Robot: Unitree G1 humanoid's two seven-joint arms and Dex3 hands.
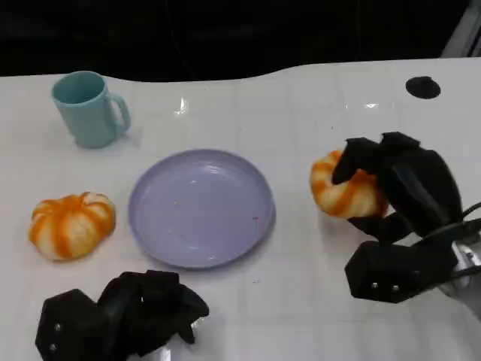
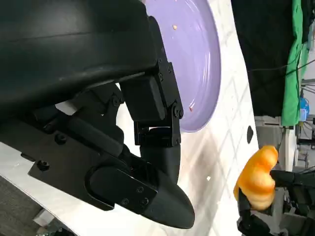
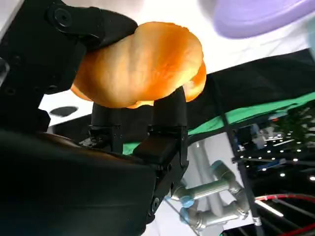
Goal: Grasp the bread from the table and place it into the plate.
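Observation:
Two orange-and-white striped bread rolls are in the head view. My right hand point(image 1: 402, 188) grips one bread roll point(image 1: 342, 188) to the right of the lilac plate point(image 1: 201, 207); it may be lifted slightly off the table. In the right wrist view the fingers point(image 3: 167, 113) wrap that roll point(image 3: 142, 64), with the plate's rim point(image 3: 256, 17) beyond. The left wrist view shows the same roll point(image 2: 258, 179) past the plate point(image 2: 197, 64). The other roll point(image 1: 71, 224) lies left of the plate. My left hand point(image 1: 124, 312) rests near the front edge, fingers curled, holding nothing.
A teal mug point(image 1: 90, 109) stands at the back left. A black round spot point(image 1: 423, 87) marks the white table point(image 1: 301, 301) at the back right. A dark background lies beyond the table's far edge.

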